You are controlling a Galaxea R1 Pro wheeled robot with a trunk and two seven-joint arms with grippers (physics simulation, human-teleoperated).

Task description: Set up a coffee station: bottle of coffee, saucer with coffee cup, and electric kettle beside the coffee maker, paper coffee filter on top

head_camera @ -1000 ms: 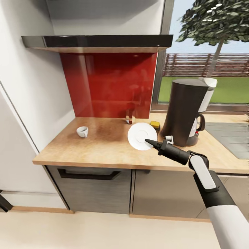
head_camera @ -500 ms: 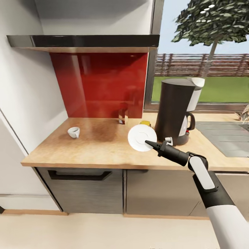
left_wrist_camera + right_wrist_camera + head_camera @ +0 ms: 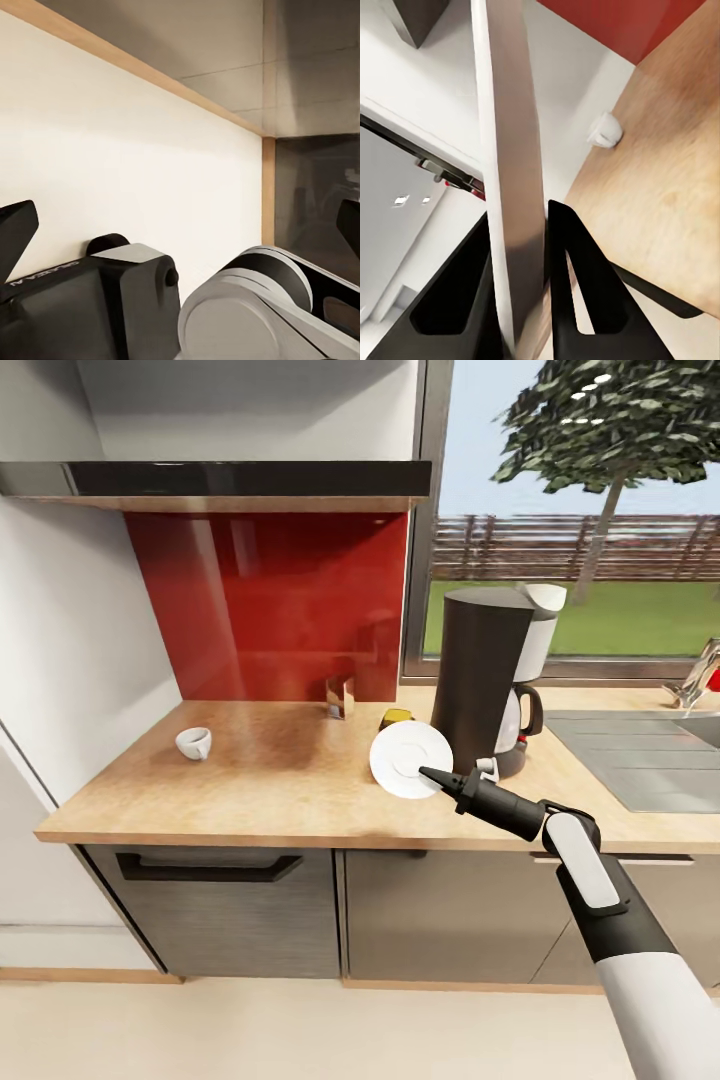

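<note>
Right gripper (image 3: 432, 773) clamps saucer (image 3: 405, 756)

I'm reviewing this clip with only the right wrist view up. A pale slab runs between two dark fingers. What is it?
Observer: It is the saucer, seen edge-on in your view. The head view shows it as a white round plate pinched at its rim by the right gripper, held above the countertop.
Operator: And the small white thing on the wood, further off?
Observer: That is the coffee cup, standing upright near the counter's left end, well apart from the saucer.
Operator: Where is the coffee maker?
Observer: The coffee maker stands on the counter by the window, just behind and to the right of the held saucer.
</note>
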